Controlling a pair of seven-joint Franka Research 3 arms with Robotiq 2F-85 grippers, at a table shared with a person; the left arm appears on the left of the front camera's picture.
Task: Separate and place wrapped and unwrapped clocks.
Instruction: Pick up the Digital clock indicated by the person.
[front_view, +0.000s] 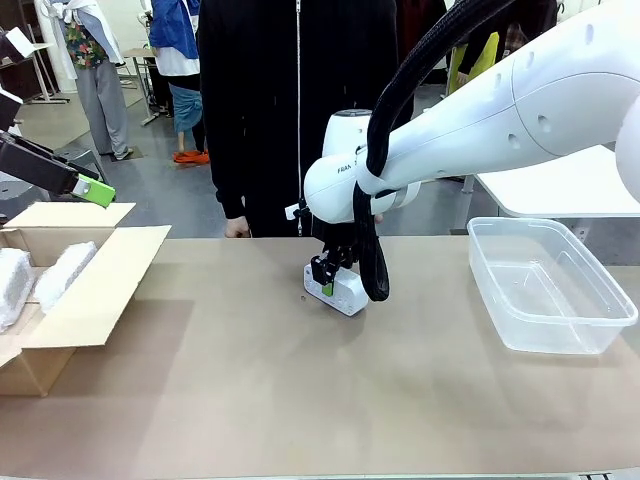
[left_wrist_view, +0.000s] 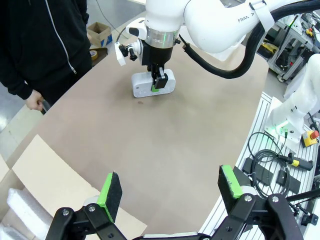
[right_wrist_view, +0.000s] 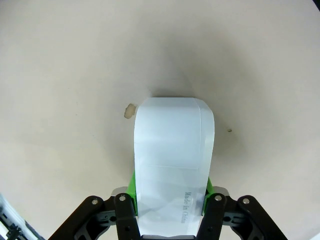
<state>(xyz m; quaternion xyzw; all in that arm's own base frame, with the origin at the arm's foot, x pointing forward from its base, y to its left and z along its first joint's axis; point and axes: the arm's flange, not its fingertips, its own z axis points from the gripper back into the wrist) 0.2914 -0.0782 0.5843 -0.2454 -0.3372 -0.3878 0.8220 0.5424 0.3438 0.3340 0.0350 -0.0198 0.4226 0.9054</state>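
The bare clock (front_view: 338, 289) lay at the middle of the table (front_view: 300, 400), toward the far side, and was clamped across its narrow width by the right gripper (front_view: 327, 279), whose green pads were pressed to its two long sides. In the right wrist view the same clock (right_wrist_view: 172, 170) was seen running out from between the jaws, smooth and glossy, with small print near the held end. It was judged to be a stiff, light plastic shell with a slippery skin, so a hold across the flat long sides was thought sounder than one on the rounded ends; a knock was thought likely to mark it.

The left gripper (left_wrist_view: 170, 192) was held spread wide and empty above the near left of the table.

One bare clock was counted. Two wrapped clocks (front_view: 62, 274) were counted in the cardboard box (front_view: 100, 290) at the left, side by side; their crinkly sheathing was judged soft and easy to grip. One clear bin (front_view: 600, 330) stood at the right with nothing in it. One person (front_view: 290, 110) stood at the far side.
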